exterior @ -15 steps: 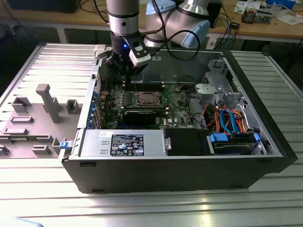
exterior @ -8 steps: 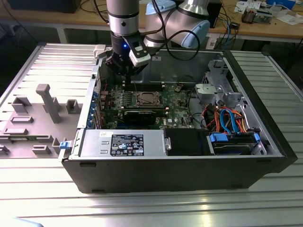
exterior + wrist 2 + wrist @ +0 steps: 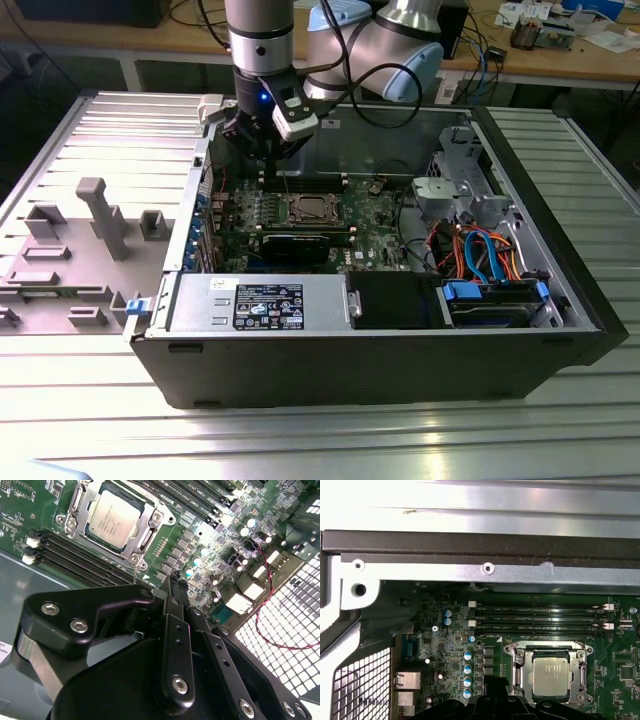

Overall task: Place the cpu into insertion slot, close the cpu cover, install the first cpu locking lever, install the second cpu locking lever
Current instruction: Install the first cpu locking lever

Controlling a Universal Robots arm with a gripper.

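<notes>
Exterior view overlooks the whole case (image 3: 350, 370); both wrist views closely share the cpu (image 3: 111, 519) (image 3: 551, 675).

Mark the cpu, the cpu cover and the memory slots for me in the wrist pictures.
cpu (image 3: 111, 520): second wrist view, middle of its silver-grey top.
cpu cover (image 3: 146, 534): second wrist view, on the metal frame bar alongside the chip.
memory slots (image 3: 540, 616): first wrist view, mid-length of the long dark slots.

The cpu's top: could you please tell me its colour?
The cpu is dull silver-grey, clearest in the second wrist view.

The cpu (image 3: 551, 676) lies within the cpu cover (image 3: 547, 647), its metal frame near long memory slots (image 3: 540, 616).
</notes>
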